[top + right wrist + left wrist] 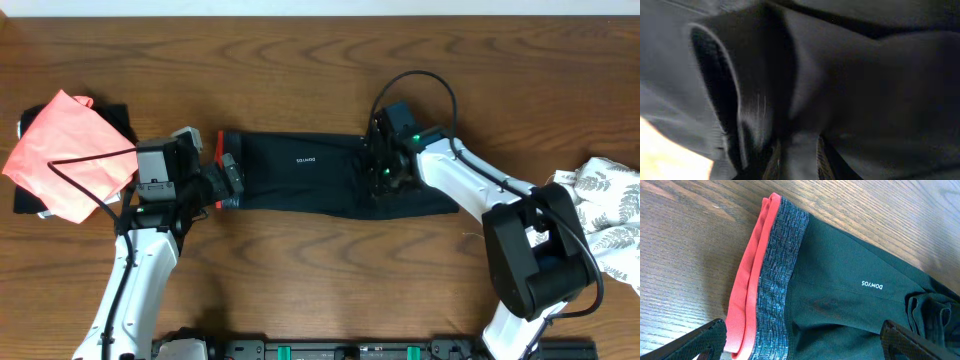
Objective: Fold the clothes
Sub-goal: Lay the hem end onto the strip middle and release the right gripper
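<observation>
Closest to my right wrist camera is a fold of the black leggings (790, 75), so near that it fills the whole view. It is dark and blurry there, but the right gripper (797, 162) seems to be opening its two fingers over that black cloth, letting it go. Now I look down from above and go from left to right. At the far left of the wooden table (300, 60) lies the coral-pink cloth (65, 150), on top of something dark (25, 198) that I cannot make out. Next comes the left gripper (230, 180), with its fingers spread wide. It is just at the waistband (777, 280) end of the leggings and grips nothing. The waistband is grey with a coral-red edge (747, 290), and it lies flat on the wood. The leggings stretch in a long flat band across the middle of the table, with a small white word (872, 284) printed on them. At their right end the cloth is bunched up, and there the right gripper is letting go of it. Well apart, at the far right edge, lies the white leaf-print cloth (610, 210), crumpled.
</observation>
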Action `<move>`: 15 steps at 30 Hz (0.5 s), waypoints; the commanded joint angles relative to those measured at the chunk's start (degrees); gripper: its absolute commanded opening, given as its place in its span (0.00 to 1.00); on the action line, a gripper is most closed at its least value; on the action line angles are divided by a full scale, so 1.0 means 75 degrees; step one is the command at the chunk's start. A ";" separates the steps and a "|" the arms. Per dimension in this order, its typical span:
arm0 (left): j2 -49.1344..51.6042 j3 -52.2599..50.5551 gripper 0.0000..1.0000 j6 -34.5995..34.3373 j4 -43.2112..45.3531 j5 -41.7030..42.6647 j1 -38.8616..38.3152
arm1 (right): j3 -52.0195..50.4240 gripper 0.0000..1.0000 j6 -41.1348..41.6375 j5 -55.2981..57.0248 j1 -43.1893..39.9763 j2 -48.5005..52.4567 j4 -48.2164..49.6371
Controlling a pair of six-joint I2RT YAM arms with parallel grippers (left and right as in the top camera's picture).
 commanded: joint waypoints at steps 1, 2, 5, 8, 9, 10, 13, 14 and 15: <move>-0.0012 0.0102 0.98 0.0047 0.0003 0.0070 0.0000 | -0.0041 0.23 0.0099 -0.0411 0.0047 -0.0087 0.0064; -0.0012 0.0102 0.98 0.0047 0.0003 0.0070 0.0000 | -0.0041 0.23 0.0093 -0.0411 0.0050 -0.0087 0.0073; -0.0012 0.0102 0.98 0.0047 0.0006 0.0070 0.0000 | -0.0035 0.24 0.0093 -0.0414 0.0050 -0.0087 0.0154; -0.0012 0.0102 0.98 0.0050 0.0000 0.0070 0.0000 | -0.0038 0.27 0.0093 -0.0411 0.0058 -0.0087 0.0353; -0.0012 0.0102 0.98 0.0050 -0.0012 0.0070 0.0000 | -0.0038 0.28 0.0099 -0.0414 0.0064 -0.0087 0.0472; -0.0012 0.0102 0.98 0.0050 -0.0026 0.0070 0.0000 | -0.0038 0.29 0.0114 -0.0414 0.0079 -0.0087 0.0597; -0.0012 0.0099 0.98 0.0047 -0.0064 0.0070 0.0000 | -0.0038 0.32 0.0207 -0.0385 0.0111 -0.0061 0.0973; -0.0012 0.0102 0.98 0.0047 -0.0079 0.0070 0.0000 | -0.0038 0.32 0.0239 -0.0306 0.0122 -0.0047 0.1058; -0.0012 0.0099 0.98 0.0047 -0.0085 0.0070 0.0000 | -0.0038 0.32 0.0303 -0.0175 0.0122 -0.0023 0.1110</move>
